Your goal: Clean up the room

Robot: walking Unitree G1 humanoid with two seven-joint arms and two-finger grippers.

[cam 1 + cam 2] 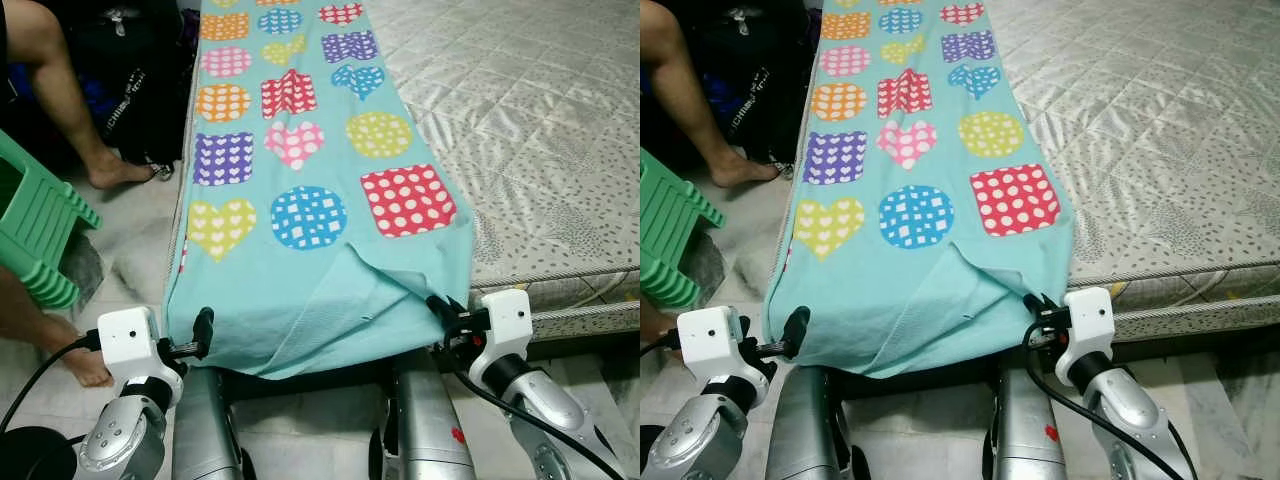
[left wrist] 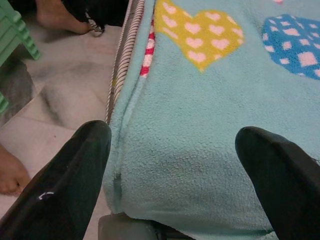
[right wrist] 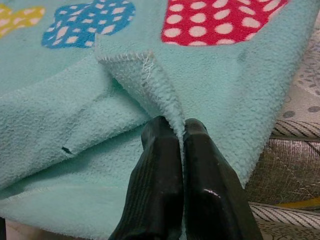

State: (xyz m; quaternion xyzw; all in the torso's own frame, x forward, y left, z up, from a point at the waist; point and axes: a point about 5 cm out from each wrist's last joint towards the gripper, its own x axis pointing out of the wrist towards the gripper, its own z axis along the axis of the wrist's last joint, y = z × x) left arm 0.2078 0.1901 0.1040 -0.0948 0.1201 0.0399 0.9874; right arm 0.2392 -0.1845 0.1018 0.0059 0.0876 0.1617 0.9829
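Observation:
A turquoise fleece blanket (image 1: 310, 150) printed with coloured hearts, circles and squares lies in a long strip along the left side of the mattress (image 1: 530, 120), its near end hanging over the foot edge. My right gripper (image 3: 181, 131) is shut on a fold of the blanket's near right edge, also seen at the bed's foot as the right gripper (image 1: 447, 315). At the blanket's near left corner my left gripper (image 2: 172, 145) is open, its two black fingers (image 2: 75, 175) spread on either side of the cloth without pinching it.
A person's leg and bare foot (image 1: 110, 170) are at the left of the bed, next to a green plastic stool (image 1: 35, 225) and a dark bag (image 1: 140, 80). Another bare foot (image 1: 80, 365) rests on the tiled floor close to my left arm.

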